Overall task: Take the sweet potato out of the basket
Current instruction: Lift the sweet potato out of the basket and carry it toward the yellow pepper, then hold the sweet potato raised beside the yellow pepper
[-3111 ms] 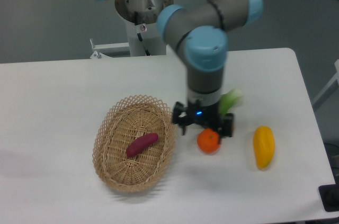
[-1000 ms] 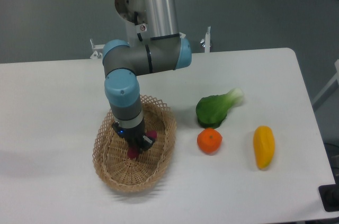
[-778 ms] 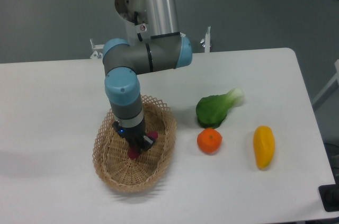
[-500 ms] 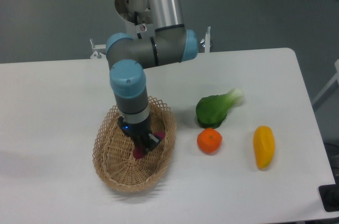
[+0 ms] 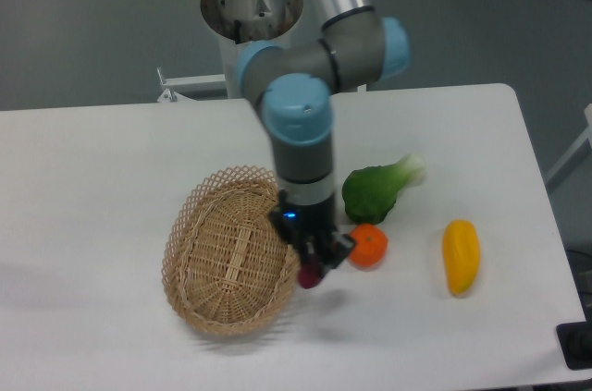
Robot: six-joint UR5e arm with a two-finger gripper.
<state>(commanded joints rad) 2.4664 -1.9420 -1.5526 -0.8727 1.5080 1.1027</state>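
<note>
1 arm reaches down over the white table [image 5: 111, 169], its gripper [image 5: 319, 260] just off the right rim of the basket [image 5: 231, 262]. The jaws are closed on the sweet potato [image 5: 310, 274]; only 1 dark magenta end shows, low and left by the basket's rim. The rest of it is hidden by the fingers. It hangs tilted, outside the basket, over the strip of table between the basket's right rim and the orange. A dim shadow lies on the table just below it. Whether it touches the rim cannot be told.

Nothing shows inside the basket but its woven floor. It sits left of the gripper, oval, its long axis running from upper right to lower left.

Right of the basket lie 3 other items. The orange sits just beside the gripper's right side. The green leafy vegetable [image 5: 377, 189] lies above the orange, just right of the arm's wrist, its pale stalk pointing up and right. The yellow fruit [image 5: 461, 256] lies farthest right of the basket, well apart from the orange, standing roughly upright in the view
</note>
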